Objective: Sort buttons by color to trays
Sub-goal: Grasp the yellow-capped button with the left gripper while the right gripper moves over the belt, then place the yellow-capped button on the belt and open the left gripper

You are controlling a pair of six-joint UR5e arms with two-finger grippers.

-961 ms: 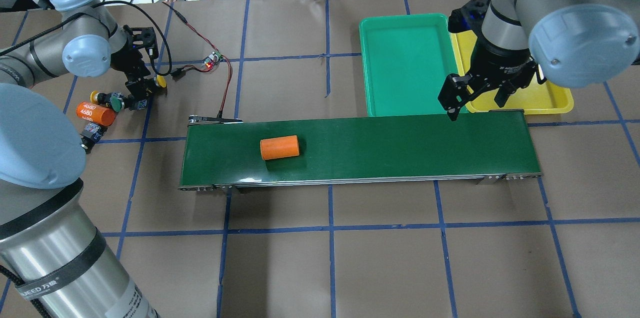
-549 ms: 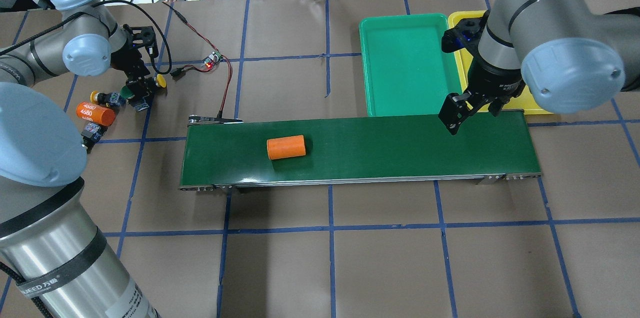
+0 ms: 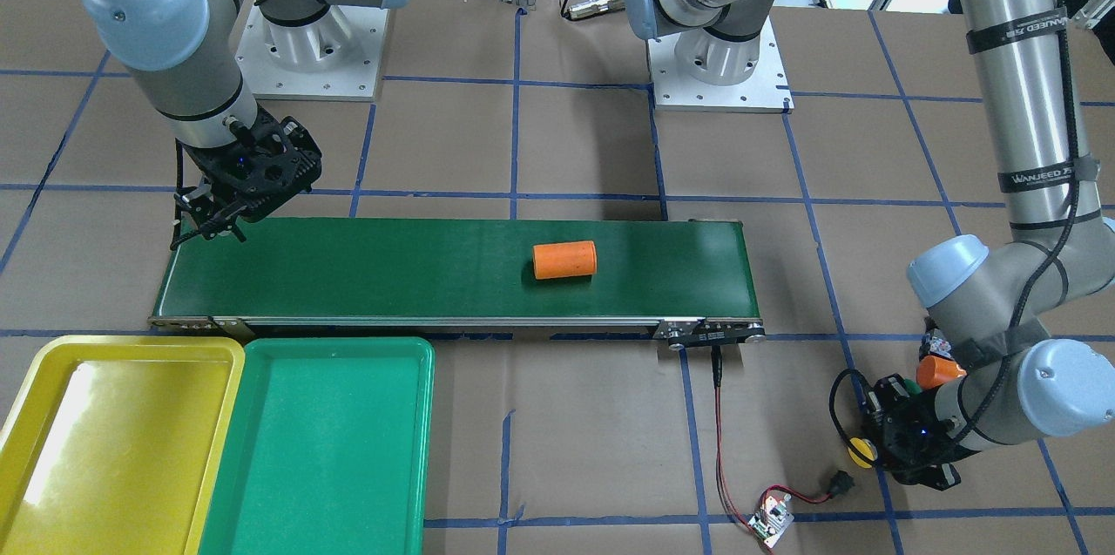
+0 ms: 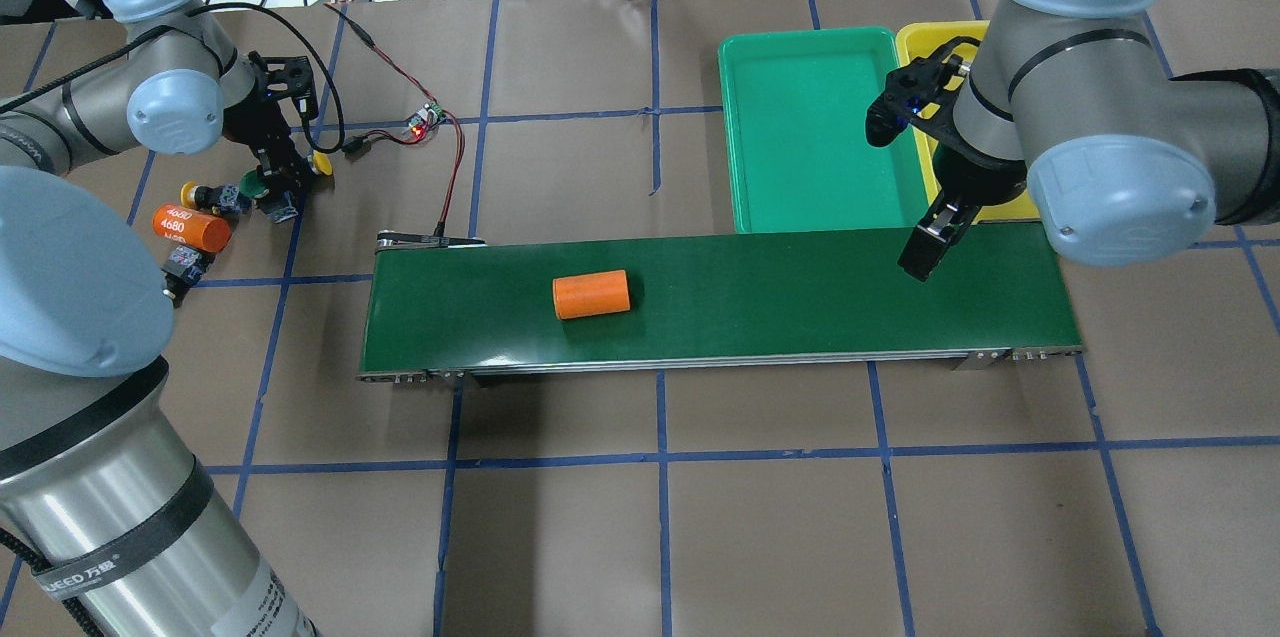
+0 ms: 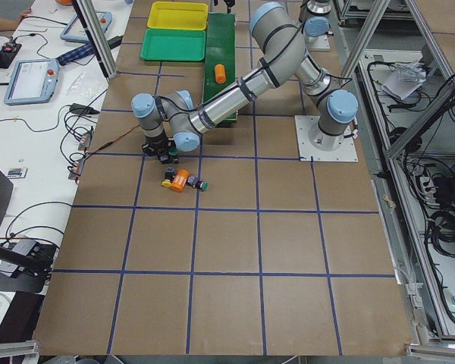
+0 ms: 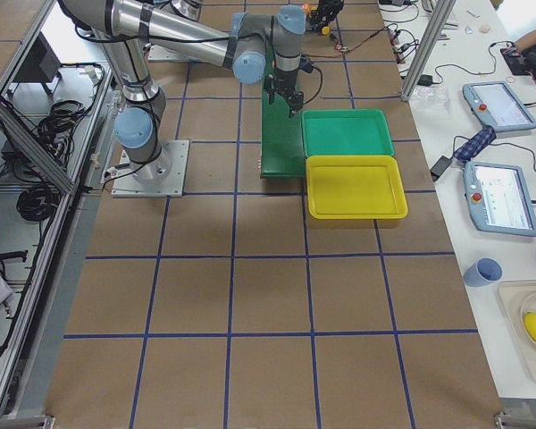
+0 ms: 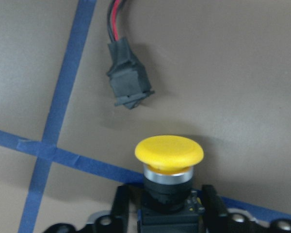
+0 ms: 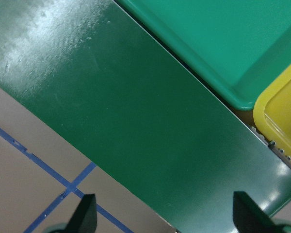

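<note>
- The left gripper [image 7: 166, 204] has its fingers either side of the body of a yellow button [image 7: 169, 153], close to the worktop [image 4: 760, 517]; whether it grips is unclear.
- A green button [image 4: 250, 185] and a second yellow button [image 4: 190, 192] are lying just beside it, near an orange cylinder [image 4: 190, 227].
- The right gripper [image 8: 167, 213] is hovering over the conveyor belt [image 4: 760, 297], fingers spread.
- The green tray [image 4: 800, 137] and yellow tray [image 3: 113, 442] are sitting side by side, next to the belt.

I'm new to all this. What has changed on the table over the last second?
The orange cylinder rode the conveyor belt towards the tray end. The right gripper, open, turned and sank a little over the belt. The left gripper kept flanking the yellow button, barely shifting; whether it grips is unclear. The green tray and yellow tray stayed put.
</note>
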